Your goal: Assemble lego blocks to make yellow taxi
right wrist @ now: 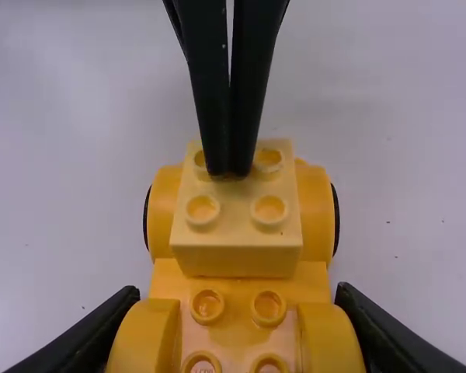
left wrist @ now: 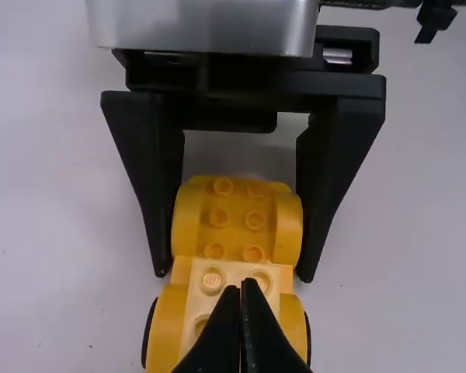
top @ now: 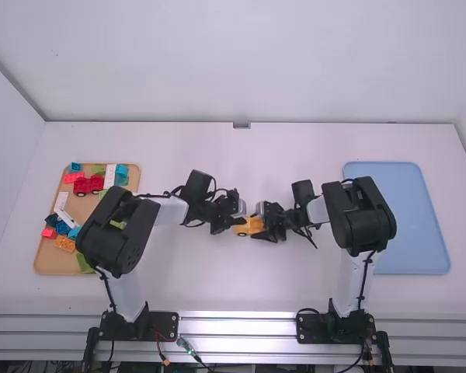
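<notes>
At the middle of the table in the high view, my left gripper (top: 237, 221) and my right gripper (top: 262, 225) meet over the yellow car base (top: 250, 226). In the left wrist view my left gripper (left wrist: 245, 286) is shut with nothing between its fingers, its tips over the pale yellow brick (left wrist: 237, 272) on one end of the base (left wrist: 236, 214). My right gripper (right wrist: 237, 315) grips the base's other end from both sides in the right wrist view. There the pale brick (right wrist: 237, 247) sits level between the dark wheels, the left tips at its far studs.
A wooden tray (top: 54, 263) at the left holds several loose blocks in red, blue, green, orange and white, partly under the left arm. A blue tray (top: 413, 225) lies at the right, beside the right arm.
</notes>
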